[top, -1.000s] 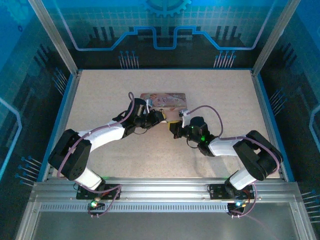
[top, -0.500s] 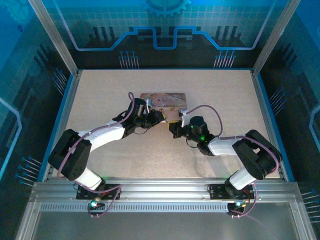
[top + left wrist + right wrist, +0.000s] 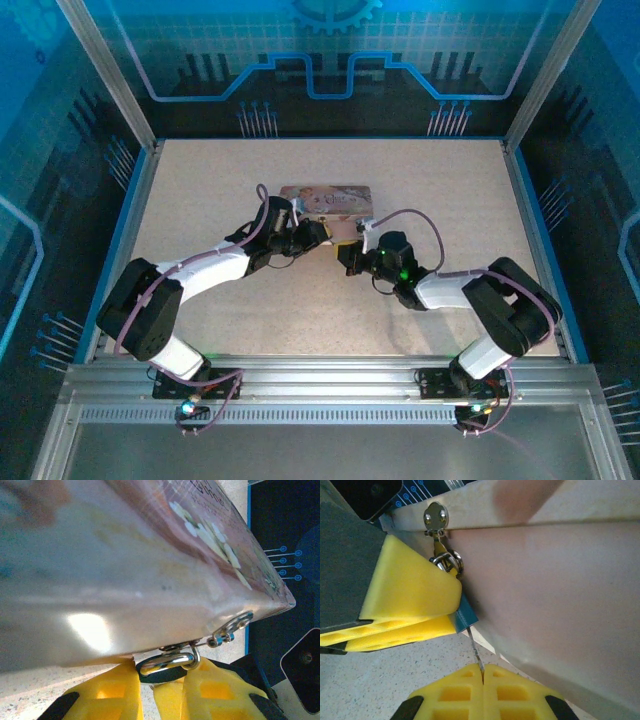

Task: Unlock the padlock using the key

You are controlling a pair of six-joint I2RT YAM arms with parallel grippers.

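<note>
The pink tin (image 3: 328, 198) lies mid-table, and its hasp (image 3: 436, 516) carries the padlock. The padlock's silver shackle (image 3: 167, 661) hangs from the tin's lower edge. Its dark blue body (image 3: 465, 614) sits between the yellow fingers (image 3: 405, 597) of my left gripper (image 3: 161, 677), which is shut on it. My right gripper (image 3: 483, 672) is shut on the key (image 3: 476, 652), a thin grey sliver. The key's tip reaches the bottom of the padlock body. In the top view the left gripper (image 3: 318, 235) and right gripper (image 3: 347, 256) meet just in front of the tin.
The tin's side wall (image 3: 550, 595) stands close beside both grippers. A small ring and clip (image 3: 231, 627) hang off the tin's corner. Speckled tabletop (image 3: 420, 180) spreads around, bounded by a blue rim (image 3: 525, 230) and glass walls.
</note>
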